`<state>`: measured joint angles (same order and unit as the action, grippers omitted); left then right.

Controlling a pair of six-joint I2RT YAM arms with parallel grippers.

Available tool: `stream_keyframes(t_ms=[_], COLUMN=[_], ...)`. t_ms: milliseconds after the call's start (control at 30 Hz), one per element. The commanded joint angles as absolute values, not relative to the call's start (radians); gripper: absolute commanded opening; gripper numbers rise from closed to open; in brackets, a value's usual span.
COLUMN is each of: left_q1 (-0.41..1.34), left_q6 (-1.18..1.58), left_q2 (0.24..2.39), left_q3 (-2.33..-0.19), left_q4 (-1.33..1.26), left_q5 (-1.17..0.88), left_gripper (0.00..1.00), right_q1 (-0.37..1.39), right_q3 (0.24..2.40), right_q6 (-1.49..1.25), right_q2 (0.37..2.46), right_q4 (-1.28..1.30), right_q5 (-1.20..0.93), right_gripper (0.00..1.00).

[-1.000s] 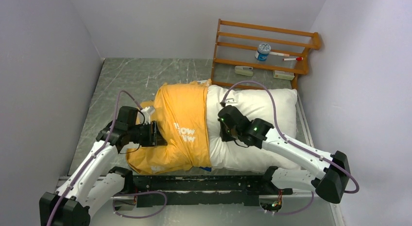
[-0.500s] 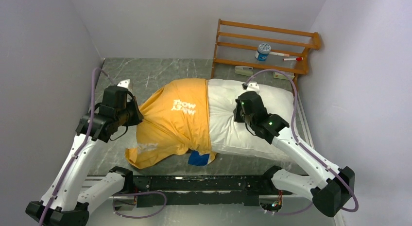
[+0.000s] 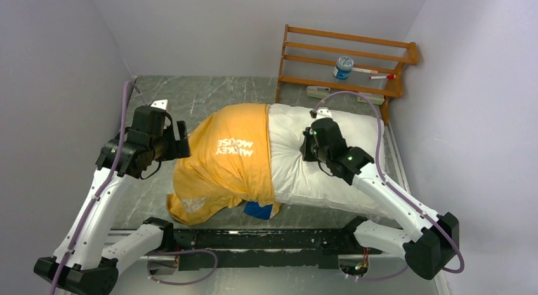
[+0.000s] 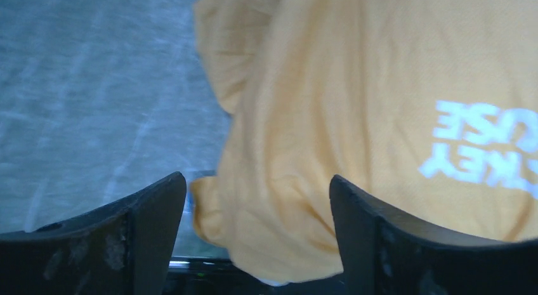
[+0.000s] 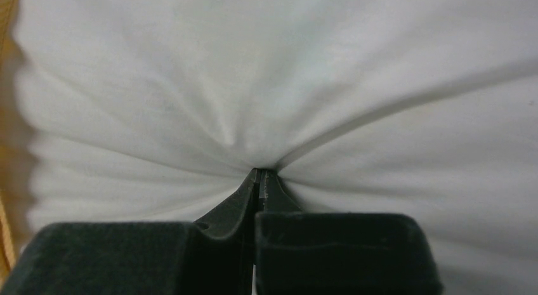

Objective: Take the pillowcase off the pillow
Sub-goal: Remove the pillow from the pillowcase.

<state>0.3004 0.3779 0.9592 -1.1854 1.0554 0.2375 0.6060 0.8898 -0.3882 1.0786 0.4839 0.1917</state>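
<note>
The pillow (image 3: 293, 177) is laid with its long axis running between the two grippers, and a fold of its bare end is clamped by the right gripper (image 5: 261, 181). The other end, just ahead of the left gripper (image 4: 257, 235), whose fingers are spread and empty, is covered by the orange-yellow pillowcase (image 3: 222, 158), its mouth pointed toward the right gripper.

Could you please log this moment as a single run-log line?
left gripper: open, holding nothing | right gripper: shut on pillow | pillowcase: covers pillow's left part
</note>
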Motion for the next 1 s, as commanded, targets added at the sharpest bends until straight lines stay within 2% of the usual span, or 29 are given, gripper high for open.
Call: stream_keyframes(t_ms=[0,167,400,567,733,833,867,933,967], left_q1=[0.298,0.298,0.298,0.298,0.298,0.298,0.298,0.298,0.298], left_q6=[0.383,0.460,0.533,0.591,0.724,0.788,0.800,0.807,0.805], left_q2=[0.917,0.857,0.724,0.678,0.571,0.528,0.527,0.547,0.556], left_q3=[-1.124,-1.035,-0.971,-0.890,-0.733,-0.613,-0.576,-0.538,-0.533], left_q4=[1.007,1.070,1.155,1.163,1.027,0.858,0.809,0.752,0.741], left_q5=[-0.032,-0.179,-0.165,-0.225,-0.306,-0.391,-0.400,-0.405,-0.397], left_gripper=[0.96,0.97,0.97,0.97,0.97,0.97,0.93,0.64,0.54], right_q1=[0.594,0.594,0.594,0.595,0.594,0.594,0.594,0.594,0.595], right_q3=[0.862,0.859,0.834,0.813,0.803,0.802,0.801,0.804,0.808], right_q6=[-0.376,-0.406,-0.417,-0.423,-0.424,-0.424,-0.423,-0.418,-0.415], right_q2=[1.104,1.079,1.064,1.077,1.087,1.091,1.093,1.096,1.099], right_q4=[0.554,0.547,0.533,0.511,0.495,0.489,0.489,0.488,0.492], right_q5=[0.158,0.138,0.099,0.041,0.008,0.005,0.005,0.005,0.005], right_gripper=[0.00,0.02,0.06,0.08,0.10,0.10,0.10,0.11,0.11])
